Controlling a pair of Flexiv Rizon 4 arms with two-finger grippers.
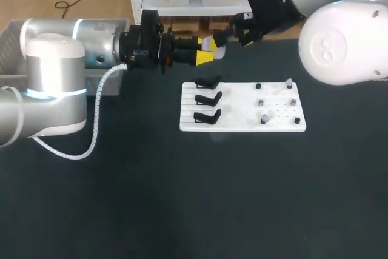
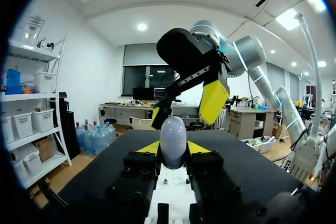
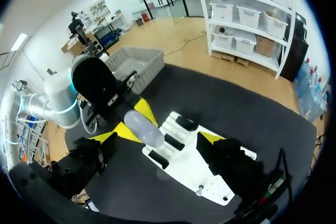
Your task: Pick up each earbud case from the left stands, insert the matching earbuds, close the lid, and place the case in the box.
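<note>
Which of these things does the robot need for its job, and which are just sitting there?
For the job: earbud case in the left gripper; right gripper, open; earbuds and black stands on the white board; grey box.
Just there: white cable hanging from the left arm.

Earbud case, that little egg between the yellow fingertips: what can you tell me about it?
The earbud case is a smooth, pale grey-white egg, glossy like plastic, its lid apparently shut. The left gripper clamps it from both sides with its yellow tips, the rounded end jutting out past them, in the air over the dark table beyond the far edge of the white board. The right gripper stands open around it, seemingly not touching.
</note>
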